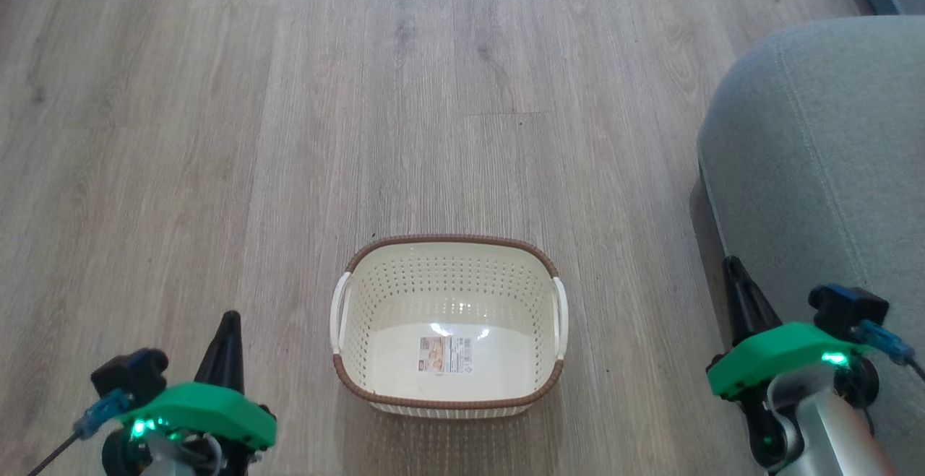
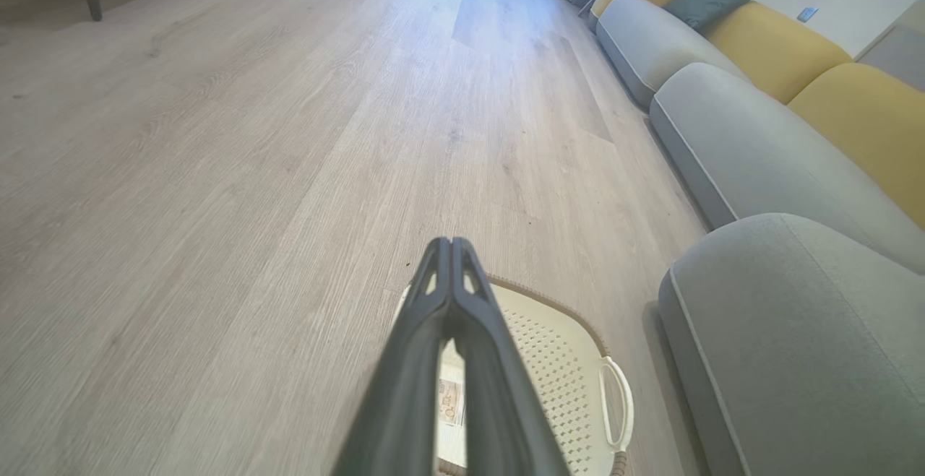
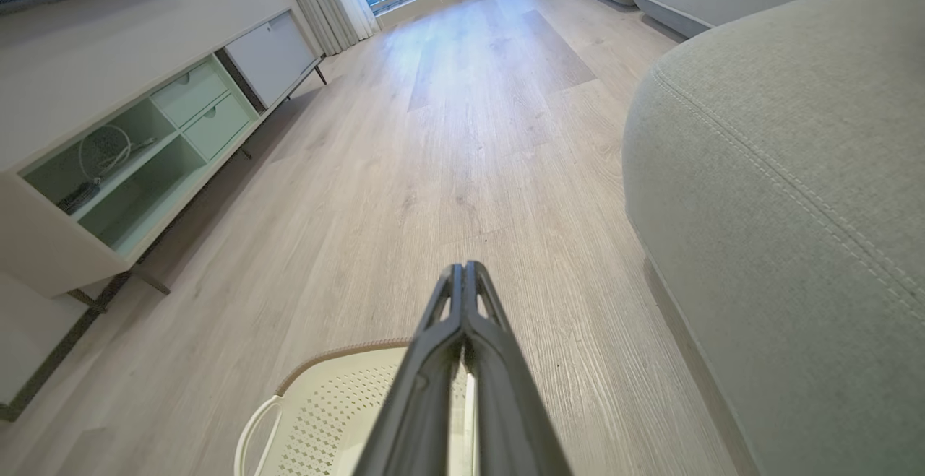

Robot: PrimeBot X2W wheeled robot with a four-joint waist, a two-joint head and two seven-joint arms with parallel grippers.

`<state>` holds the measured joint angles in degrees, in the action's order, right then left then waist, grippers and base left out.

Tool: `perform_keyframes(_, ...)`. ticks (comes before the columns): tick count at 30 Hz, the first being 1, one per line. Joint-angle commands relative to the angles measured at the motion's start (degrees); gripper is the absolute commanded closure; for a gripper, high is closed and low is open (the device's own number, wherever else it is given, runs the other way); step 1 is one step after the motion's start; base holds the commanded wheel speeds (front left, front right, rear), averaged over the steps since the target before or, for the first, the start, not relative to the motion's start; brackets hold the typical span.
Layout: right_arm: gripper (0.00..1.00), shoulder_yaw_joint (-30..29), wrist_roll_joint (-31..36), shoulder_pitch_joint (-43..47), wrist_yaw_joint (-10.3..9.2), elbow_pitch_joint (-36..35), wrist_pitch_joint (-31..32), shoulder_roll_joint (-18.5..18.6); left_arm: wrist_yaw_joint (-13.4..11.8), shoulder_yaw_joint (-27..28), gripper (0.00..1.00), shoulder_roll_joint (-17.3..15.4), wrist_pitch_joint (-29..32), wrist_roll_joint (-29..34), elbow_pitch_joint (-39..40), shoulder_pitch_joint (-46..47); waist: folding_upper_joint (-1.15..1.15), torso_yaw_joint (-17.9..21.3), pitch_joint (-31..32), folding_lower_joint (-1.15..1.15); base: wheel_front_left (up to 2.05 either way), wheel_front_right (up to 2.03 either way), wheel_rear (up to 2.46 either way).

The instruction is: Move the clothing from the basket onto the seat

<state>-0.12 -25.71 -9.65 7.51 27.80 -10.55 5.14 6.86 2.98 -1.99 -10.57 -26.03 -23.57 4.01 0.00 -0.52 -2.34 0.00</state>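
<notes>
A cream-white perforated basket (image 1: 448,277) with a brown woven-look rim is pictured standing on a pale wood-plank floor (image 1: 289,136), its white side handles turned to left and right. A label sticker (image 1: 444,355) is seen in plain sight on the bottom of the basket. The left gripper (image 1: 230,317) is held left of the basket, near its front corner, its two dark fingers pressed together to a point and gripping nothing. The right gripper (image 1: 732,263) is held right of the basket, likewise closed tight on nothing, just beside the edge of the grey-green upholstered seat (image 1: 816,158). The seat is set right of the basket, a strip of floor being left between them. Yellow back cushions (image 2: 860,122) are shown behind the seat, and a white cabinet (image 3: 144,136) well to the basket's left.
</notes>
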Motion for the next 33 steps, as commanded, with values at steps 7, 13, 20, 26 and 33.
perform_keyframes(7,1.0,-0.8,-5.3,-1.3,0.0,-3.0,1.3,-0.2,0.0,0.8,1.0,-0.3,1.4,-5.2,2.6,2.3,0.0,0.0,0.1,0.0,0.0,0.0,0.0)
perform_keyframes(13,1.0,-1.1,-9.2,-1.0,-0.01,-3.7,2.3,-0.3,0.1,1.0,1.0,-0.4,2.4,-9.1,3.0,2.3,0.0,0.1,0.3,0.0,0.0,0.0,0.0)
perform_keyframes(20,1.0,-1.5,-13.7,-0.6,-0.01,-4.5,3.4,-0.5,0.1,1.2,1.0,-0.4,3.5,-13.6,3.5,2.3,0.0,0.1,0.4,0.0,0.0,0.0,0.0)
perform_keyframes(26,1.0,-1.9,-17.5,-0.3,-0.01,-5.1,4.4,-0.6,0.2,1.3,1.0,-0.4,4.5,-17.4,3.9,2.3,0.0,0.1,0.6,0.0,0.0,0.0,0.0)
perform_keyframes(33,1.0,-2.3,-22.0,0.0,-0.01,-5.9,5.6,-0.8,0.2,1.5,1.0,-0.5,5.7,-21.9,4.5,2.3,0.0,0.2,0.7,0.0,0.0,0.0,0.0)
